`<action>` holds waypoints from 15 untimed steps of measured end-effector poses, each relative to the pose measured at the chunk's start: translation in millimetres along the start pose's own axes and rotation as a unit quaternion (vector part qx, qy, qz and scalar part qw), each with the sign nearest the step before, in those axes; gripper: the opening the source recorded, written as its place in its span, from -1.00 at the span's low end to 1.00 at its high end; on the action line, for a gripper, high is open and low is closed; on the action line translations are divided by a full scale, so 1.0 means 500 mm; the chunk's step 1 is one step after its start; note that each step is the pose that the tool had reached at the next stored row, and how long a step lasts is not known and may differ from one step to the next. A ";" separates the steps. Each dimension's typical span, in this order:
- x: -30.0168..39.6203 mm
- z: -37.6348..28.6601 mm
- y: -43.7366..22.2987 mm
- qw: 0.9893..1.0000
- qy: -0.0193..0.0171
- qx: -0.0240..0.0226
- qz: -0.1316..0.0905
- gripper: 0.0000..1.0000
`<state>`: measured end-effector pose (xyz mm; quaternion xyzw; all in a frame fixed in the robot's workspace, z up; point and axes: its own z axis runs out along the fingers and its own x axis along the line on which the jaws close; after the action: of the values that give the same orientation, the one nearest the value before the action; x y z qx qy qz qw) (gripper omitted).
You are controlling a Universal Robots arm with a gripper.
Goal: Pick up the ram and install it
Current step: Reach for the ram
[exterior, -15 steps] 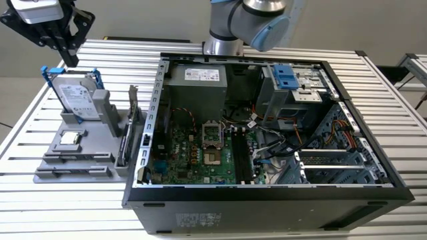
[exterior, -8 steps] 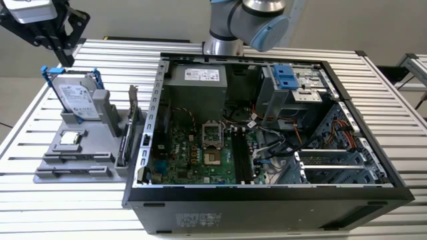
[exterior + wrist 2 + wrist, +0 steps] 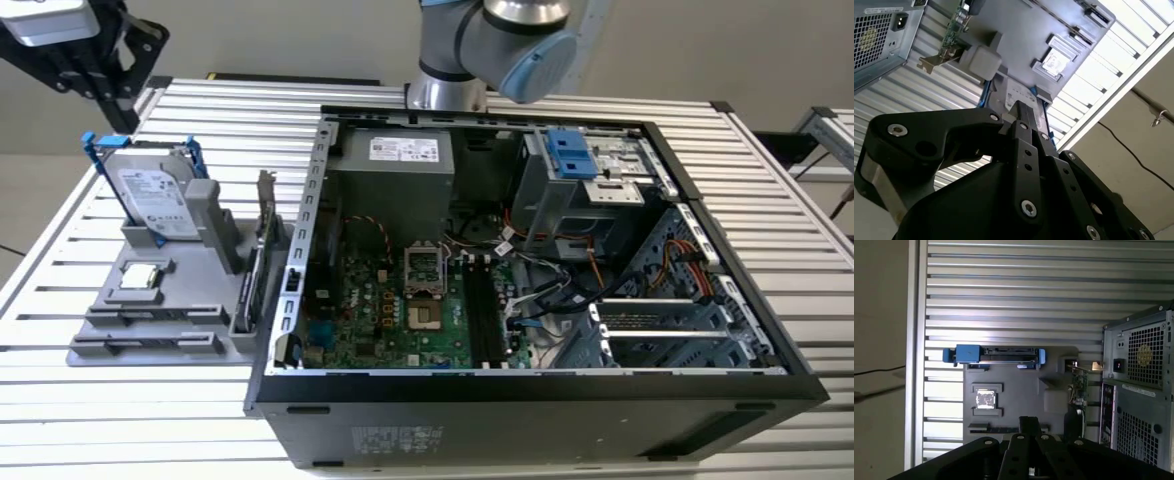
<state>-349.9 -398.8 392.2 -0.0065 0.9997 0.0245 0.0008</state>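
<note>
The black robot gripper (image 3: 118,100) hangs over the grey plastic parts tray (image 3: 100,350), which sits at 9 o'clock from the open black computer case (image 3: 534,420) in the exterior view. It's closed. The long thin dark ram stick (image 3: 999,429) looks parked edge-up in a tray groove, probably so it's easy to grab.

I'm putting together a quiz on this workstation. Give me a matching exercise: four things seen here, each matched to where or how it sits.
Things:
1. hard drive
2. processor chip
3. green card
4. end effector

Places:
A. lying flat in a pocket of the grey tray
B. in the air at the exterior view's left
C. upright in a blue frame
D. on edge next to the computer case

Pairs: 1-C, 2-A, 3-D, 4-B
</note>
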 end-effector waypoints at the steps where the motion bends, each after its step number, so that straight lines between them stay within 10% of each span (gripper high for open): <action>1: 0.002 0.000 0.000 1.000 0.000 0.000 0.000 -1.00; 15: 0.025 0.000 0.000 1.000 0.000 0.000 -0.001 -1.00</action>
<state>-362.4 -398.8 392.2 -0.0073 0.9997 0.0245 0.0005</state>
